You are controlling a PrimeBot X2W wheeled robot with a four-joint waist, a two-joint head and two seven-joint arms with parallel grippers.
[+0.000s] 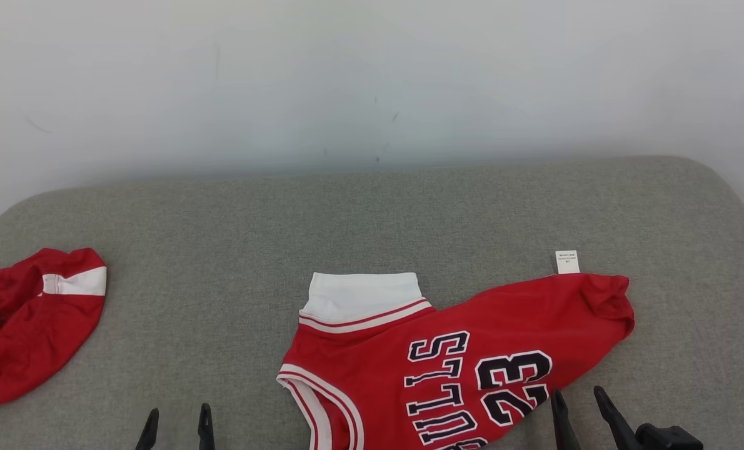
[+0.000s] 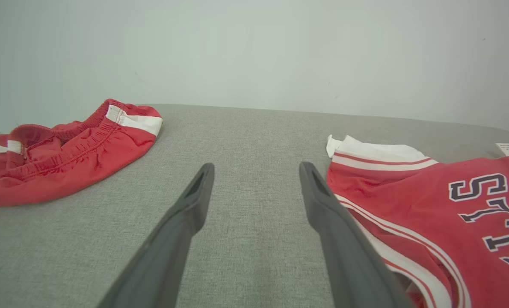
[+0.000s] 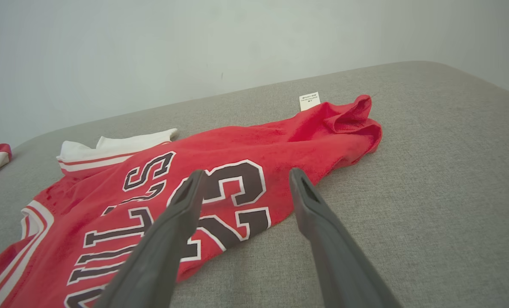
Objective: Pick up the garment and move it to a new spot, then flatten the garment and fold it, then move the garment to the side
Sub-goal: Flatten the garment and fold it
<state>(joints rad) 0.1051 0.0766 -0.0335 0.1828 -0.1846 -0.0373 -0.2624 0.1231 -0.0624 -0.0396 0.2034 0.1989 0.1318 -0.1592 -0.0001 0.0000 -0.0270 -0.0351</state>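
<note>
The garment [image 1: 466, 356] is a red jersey with white trim and dark "BULLS 23" lettering, lying partly folded on the grey cushion, its near end cut off by the bottom of the head view. A white tag [image 1: 567, 261] sticks out at its far right. My left gripper [image 1: 177, 428] stands open over bare cushion, left of the jersey; in the left wrist view the jersey [image 2: 430, 205] lies just right of the gripper [image 2: 256, 169]. My right gripper [image 1: 578, 400] is open beside the jersey's right edge; in the right wrist view its left finger overlaps the "23" on the jersey [image 3: 220, 171], gripper [image 3: 246, 175] holding nothing.
A second red piece with a white band, crumpled shorts [image 1: 28, 319], lies at the cushion's left end, also in the left wrist view as shorts [image 2: 66, 149]. The grey cushion [image 1: 372, 219] runs up to a pale wall [image 1: 372, 75]; bare fabric lies behind and right of the jersey.
</note>
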